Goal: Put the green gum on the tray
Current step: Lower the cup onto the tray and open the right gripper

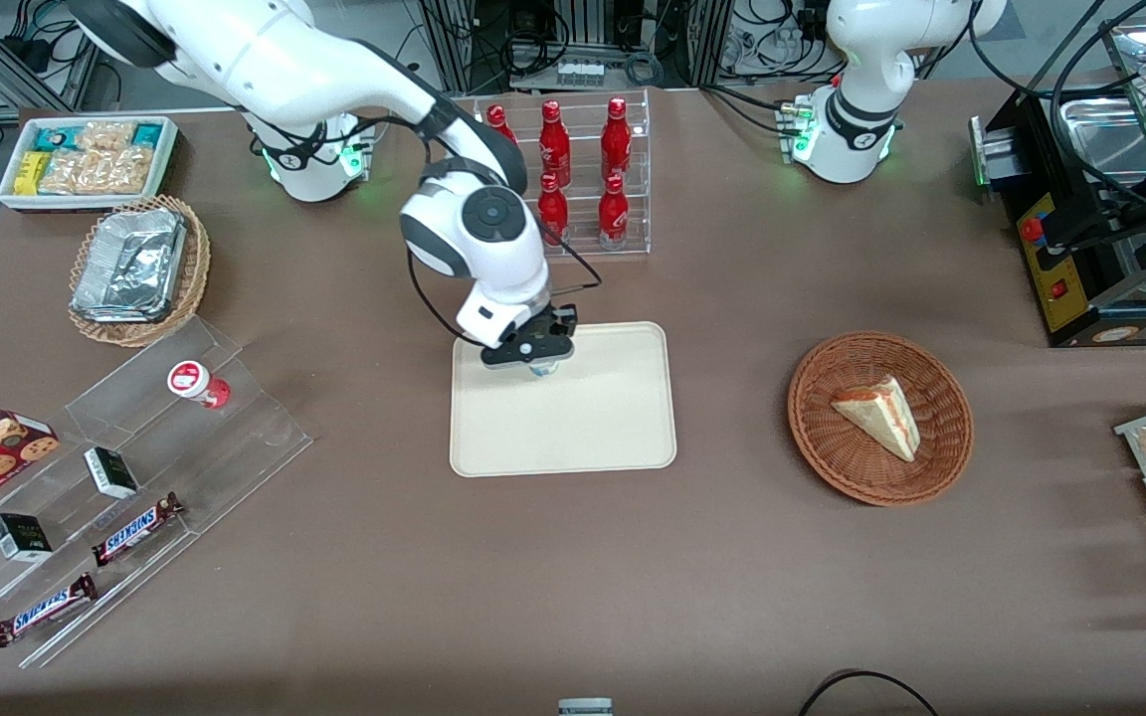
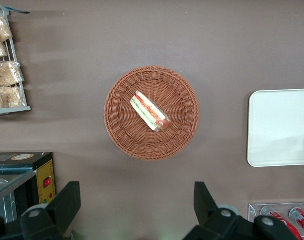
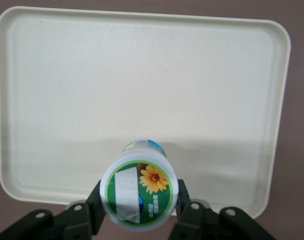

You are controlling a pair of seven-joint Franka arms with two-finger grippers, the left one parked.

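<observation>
My right gripper is shut on the green gum, a small white bottle whose green-and-white lid with a yellow flower faces the wrist camera. Both black fingers press its sides. In the front view only the bottle's lower tip shows below the gripper. It hangs upright over the cream-beige tray, above the tray's edge that lies farthest from the front camera; whether it touches the tray surface I cannot tell. The tray has nothing lying on it.
A clear rack of red bottles stands just past the tray's edge nearest the arm bases. A red-lidded gum bottle sits on the clear stepped display with Snickers bars. A wicker basket with a sandwich lies toward the parked arm's end.
</observation>
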